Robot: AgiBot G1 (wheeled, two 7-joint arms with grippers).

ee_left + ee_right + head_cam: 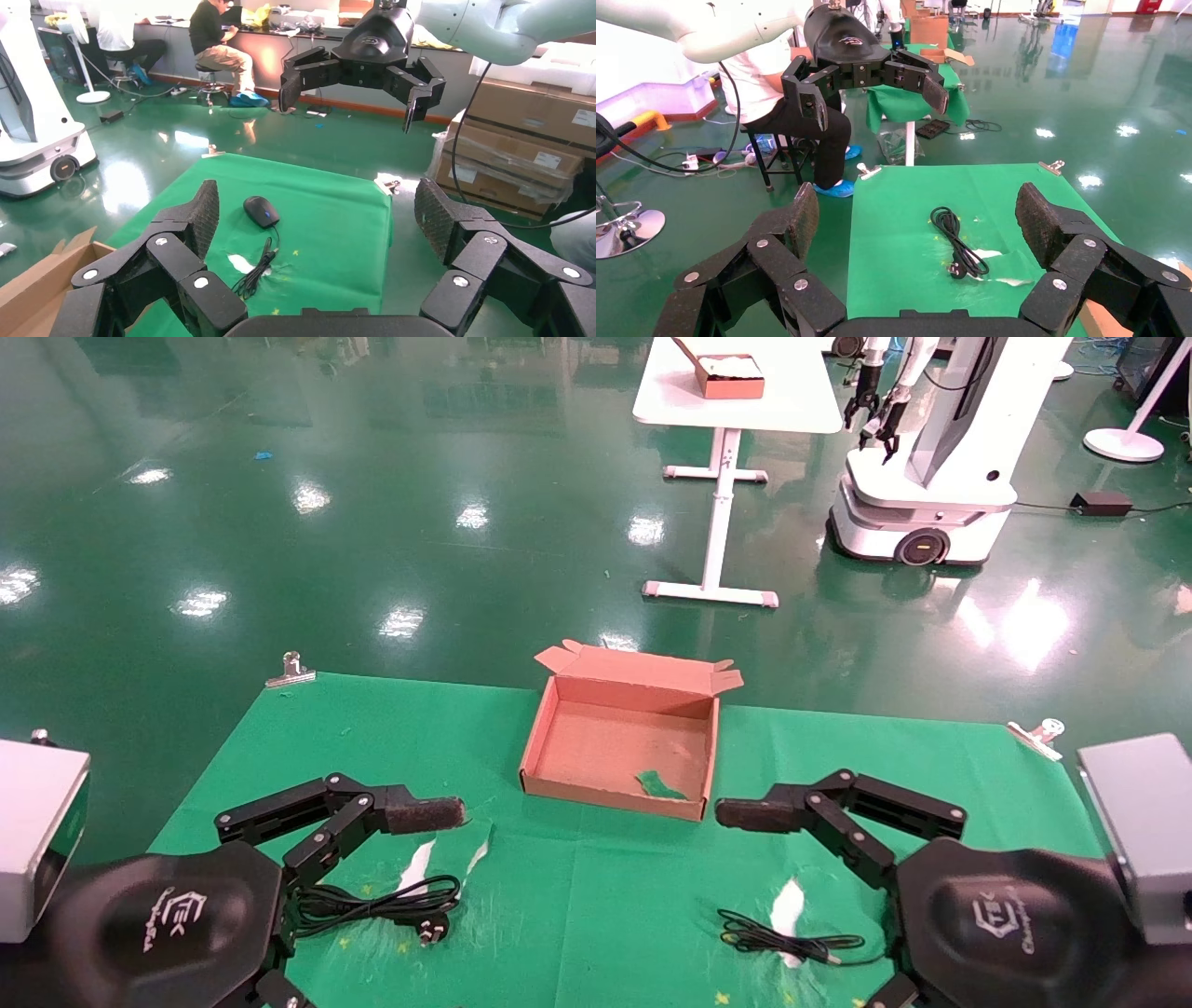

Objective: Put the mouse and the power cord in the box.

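The brown cardboard box (pixel 615 799) stands open at the table's far middle, lid flap back, with only a green scrap (pixel 659 784) inside. The power cord (pixel 382 904) lies bundled near the front left, under my left arm; it also shows in the right wrist view (pixel 958 242). The black mouse (pixel 261 210) lies on the green cloth at the right, its thin cable (pixel 778 941) coiled beside it. In the head view my right arm hides the mouse. My left gripper (pixel 318 210) and right gripper (pixel 919 207) hover open and empty on either side of the box's front.
White tears (pixel 417 864) show in the green cloth (pixel 596 915). Metal clips (pixel 291 671) (pixel 1038 733) pin its far corners. Beyond the table are a white table with a reddish box (pixel 729 376) and another robot (pixel 922 458).
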